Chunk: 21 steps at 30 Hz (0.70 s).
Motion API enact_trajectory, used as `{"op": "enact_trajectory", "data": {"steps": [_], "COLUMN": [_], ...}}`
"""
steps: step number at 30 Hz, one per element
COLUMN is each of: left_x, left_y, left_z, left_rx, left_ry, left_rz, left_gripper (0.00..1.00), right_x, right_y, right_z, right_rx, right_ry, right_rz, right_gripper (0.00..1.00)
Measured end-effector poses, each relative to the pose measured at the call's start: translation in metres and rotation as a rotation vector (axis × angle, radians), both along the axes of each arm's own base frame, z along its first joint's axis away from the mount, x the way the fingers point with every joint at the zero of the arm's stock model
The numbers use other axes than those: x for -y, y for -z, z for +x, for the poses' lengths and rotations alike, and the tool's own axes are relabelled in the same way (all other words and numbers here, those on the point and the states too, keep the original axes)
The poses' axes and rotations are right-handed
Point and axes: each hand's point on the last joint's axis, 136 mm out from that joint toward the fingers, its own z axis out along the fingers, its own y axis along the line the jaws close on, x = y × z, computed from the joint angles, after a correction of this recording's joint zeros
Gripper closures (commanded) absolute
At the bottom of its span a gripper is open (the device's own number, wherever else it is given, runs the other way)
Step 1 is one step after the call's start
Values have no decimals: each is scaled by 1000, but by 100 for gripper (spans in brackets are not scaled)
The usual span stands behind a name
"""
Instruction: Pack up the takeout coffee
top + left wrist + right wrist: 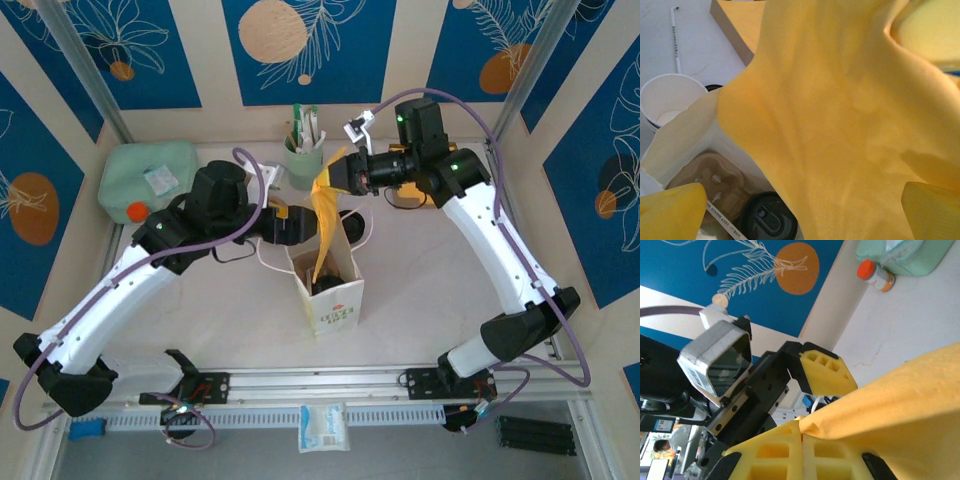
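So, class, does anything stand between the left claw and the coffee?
Yes. A yellow sheet, pinched by the right claw, hangs in front of the left claw, over the open bag. The coffee sits inside the bag, its lid partly tucked under the sheet's edge.

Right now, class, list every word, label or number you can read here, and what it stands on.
No text can be quoted with certainty.
Green print on the white paper bag: too blurred to read.
Dark lettering along the white stick: too small to read.
Lettering on the white strip inside the bag: too small to read.
Blue print on the packet: blurred.
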Motion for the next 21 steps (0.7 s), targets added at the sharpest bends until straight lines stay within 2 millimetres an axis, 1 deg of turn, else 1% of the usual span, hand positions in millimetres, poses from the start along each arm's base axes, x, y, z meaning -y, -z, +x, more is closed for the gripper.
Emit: {"op": "enact_trajectory", "data": {"steps": [6,9,12,16,18,21], "left_x": [-8,-18,-29,-40,-44,-47], "left_y": [10,12,11,7,5,5], "left_z": [6,9,10,12,13,14], "left_rx": [3,11,25,48,58,65], "left_ry": [-54,-102,-153,-200,-219,-234], "left_rz": [41,69,86,95,101,107], "left_gripper": [1,1,1,1,1,0], "right_x": [-7,-9,-9,-6,-5,-3], "right_y": [24,32,36,32,28,25], "right_z": [-8,-10,-14,-22,-24,-26], "right_rx": [-25,-33,-34,-21,-8,6], "right_ry": [-39,-47,-54,-58,-57,-50], "right_rz": [-33,-45,-50,-46,-42,-41], "right_gripper": [100,100,98,89,80,62]}}
